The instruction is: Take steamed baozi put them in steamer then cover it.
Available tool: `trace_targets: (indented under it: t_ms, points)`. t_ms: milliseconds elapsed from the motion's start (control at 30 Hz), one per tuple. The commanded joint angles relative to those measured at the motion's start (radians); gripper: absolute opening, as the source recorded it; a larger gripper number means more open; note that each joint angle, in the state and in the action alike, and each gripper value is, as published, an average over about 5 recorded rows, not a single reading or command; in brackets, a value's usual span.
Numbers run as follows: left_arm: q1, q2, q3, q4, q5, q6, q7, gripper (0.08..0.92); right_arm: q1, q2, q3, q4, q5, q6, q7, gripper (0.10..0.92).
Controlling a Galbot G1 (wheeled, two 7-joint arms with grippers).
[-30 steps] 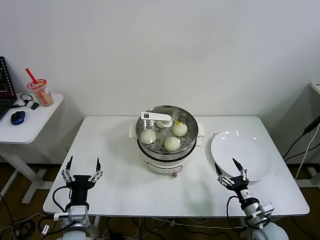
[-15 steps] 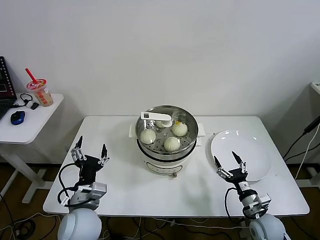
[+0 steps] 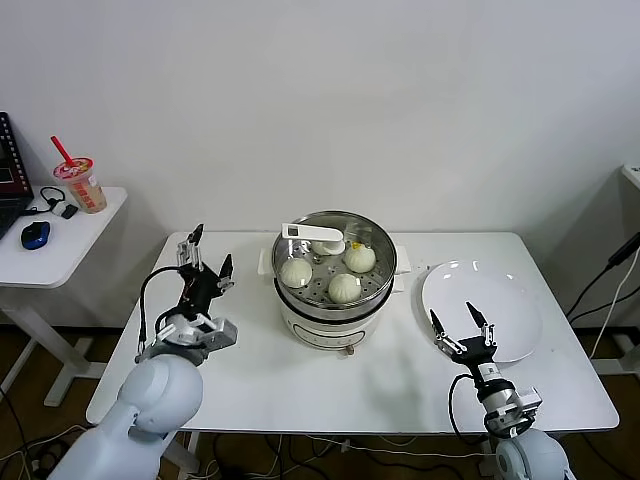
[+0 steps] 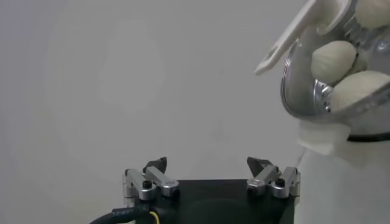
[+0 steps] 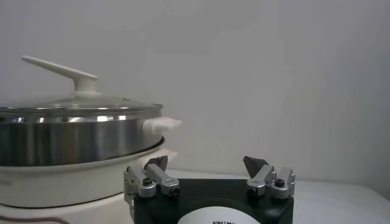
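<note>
The steamer (image 3: 335,300) stands mid-table, a steel pot on a white base, with its glass lid (image 3: 372,240) and white handle (image 3: 313,233) resting on top. Through the glass I see three white baozi (image 3: 296,272), (image 3: 344,288), (image 3: 360,258), and part of another under the handle. My left gripper (image 3: 205,265) is raised left of the steamer, open and empty. In the left wrist view, the left gripper (image 4: 208,164) faces the wall, the steamer (image 4: 341,152) off at the upper right, with baozi (image 4: 334,58) behind the lid. My right gripper (image 3: 460,330) hovers open at the plate's near-left edge; the right wrist view shows the right gripper (image 5: 206,163) facing the wall, the covered steamer (image 5: 79,143) off to the left.
An empty white plate (image 3: 495,300) lies right of the steamer. The white table (image 3: 250,370) ends close behind my arms. A side table at the far left carries a drink cup (image 3: 80,185) and a blue mouse (image 3: 35,235). Cables hang at the right.
My left arm has lifted from the table's front-left edge and swung up and in toward the steamer's left side. The right gripper has barely shifted. Both stay open.
</note>
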Motion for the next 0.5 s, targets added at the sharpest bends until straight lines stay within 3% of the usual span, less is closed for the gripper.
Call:
trace_targets:
  t_ms: [33,500]
  points:
    - [-0.273,0.121,0.241,0.063,-0.077,0.145,0.047,0.823,0.001,0.022,0.016,0.001,-0.007,-0.002,-0.001,0.823]
    - [-0.386,0.001,0.405,0.157,0.049,0.143,0.081,0.823,-0.001,-0.011,0.046,-0.028,0.008,0.014,-0.010,0.823]
